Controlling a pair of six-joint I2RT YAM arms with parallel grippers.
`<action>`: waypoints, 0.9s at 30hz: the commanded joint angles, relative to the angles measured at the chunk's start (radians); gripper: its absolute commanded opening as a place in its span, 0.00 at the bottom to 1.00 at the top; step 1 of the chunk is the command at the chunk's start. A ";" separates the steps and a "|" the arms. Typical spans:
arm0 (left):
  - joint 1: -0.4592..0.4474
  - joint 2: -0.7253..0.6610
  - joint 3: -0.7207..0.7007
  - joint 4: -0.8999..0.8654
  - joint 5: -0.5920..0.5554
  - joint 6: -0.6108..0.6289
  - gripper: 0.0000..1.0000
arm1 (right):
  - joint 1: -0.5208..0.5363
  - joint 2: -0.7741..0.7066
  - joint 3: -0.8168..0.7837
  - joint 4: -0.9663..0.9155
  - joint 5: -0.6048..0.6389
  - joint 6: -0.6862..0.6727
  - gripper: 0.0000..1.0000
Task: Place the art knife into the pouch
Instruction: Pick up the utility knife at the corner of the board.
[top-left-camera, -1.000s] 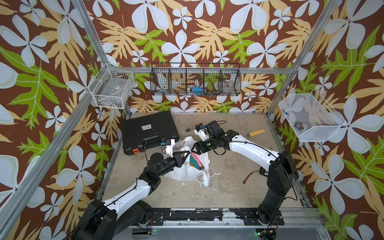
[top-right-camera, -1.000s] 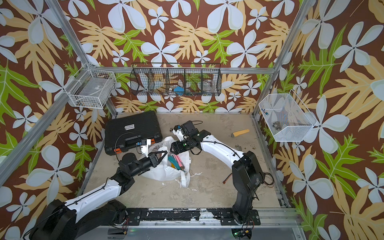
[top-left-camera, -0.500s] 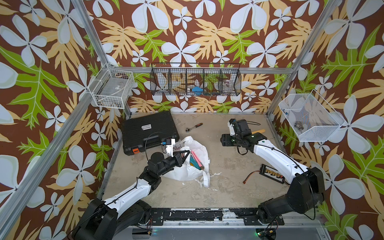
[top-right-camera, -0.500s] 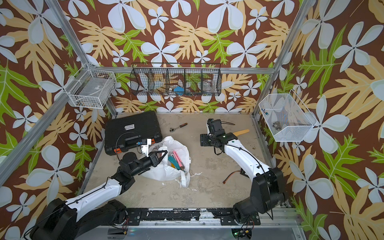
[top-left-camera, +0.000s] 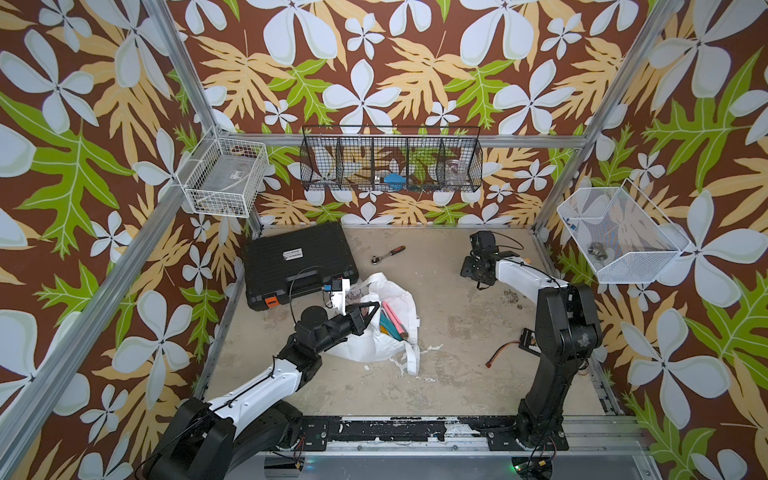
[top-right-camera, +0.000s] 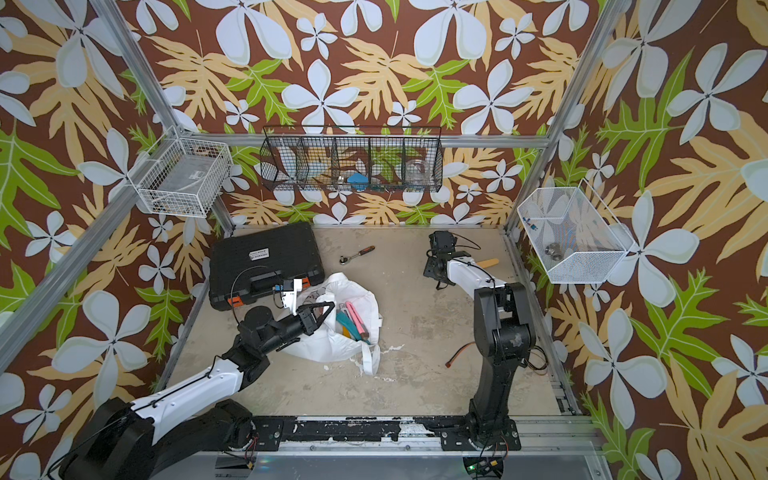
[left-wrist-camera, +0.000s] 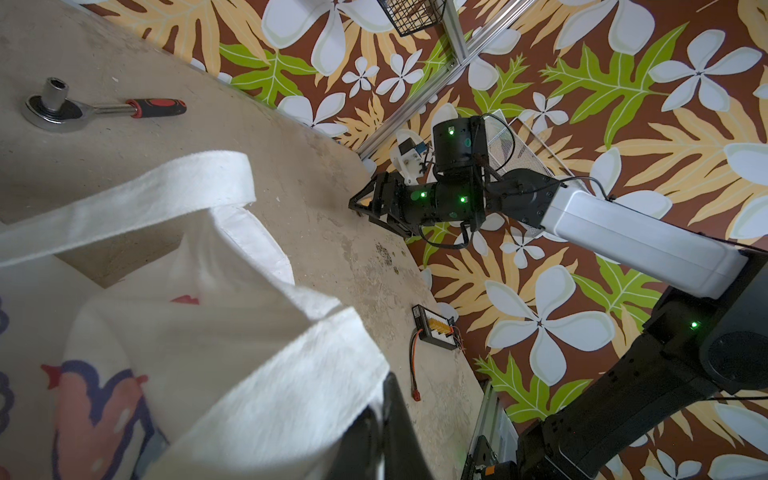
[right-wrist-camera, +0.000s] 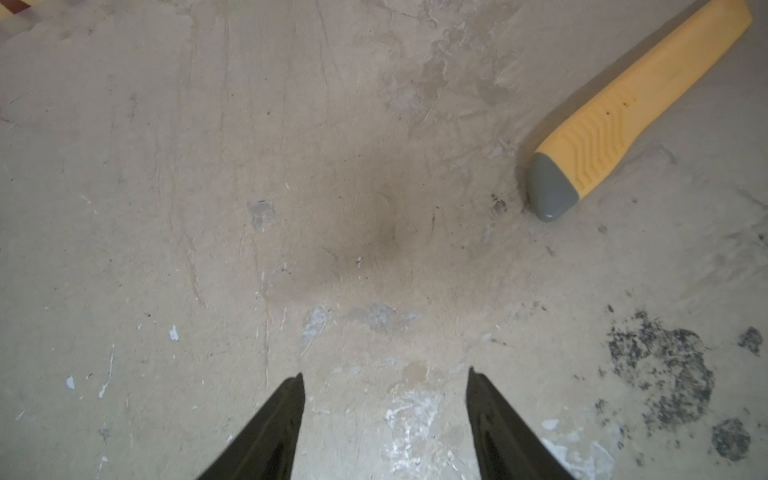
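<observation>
L gripper (top-right-camera: 330, 308) clamped on pouch (top-right-camera: 365, 295) rim, prob. to hold mouth open; R gripper (right-wrist-camera: 384, 376) jaws apart, empty, over floor (right-wrist-camera: 291, 166); art knife (right-wrist-camera: 623, 108) lies just beside it, well apart from pouch.

A robot test cell: aluminium frame (top-left-camera: 519, 141), leaf-print walls (top-left-camera: 374, 62), wire baskets (top-left-camera: 390, 160) hung above a scuffed tabletop (top-left-camera: 457, 332)
</observation>
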 joint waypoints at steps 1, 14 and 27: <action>-0.001 -0.003 -0.006 0.039 0.016 -0.001 0.00 | -0.014 0.016 0.019 0.046 0.171 0.097 0.65; -0.002 0.003 -0.014 0.055 0.019 -0.004 0.00 | -0.081 0.137 0.128 -0.050 0.404 0.501 0.61; -0.001 0.031 -0.017 0.076 0.016 -0.002 0.00 | -0.182 0.257 0.213 -0.055 0.376 0.503 0.60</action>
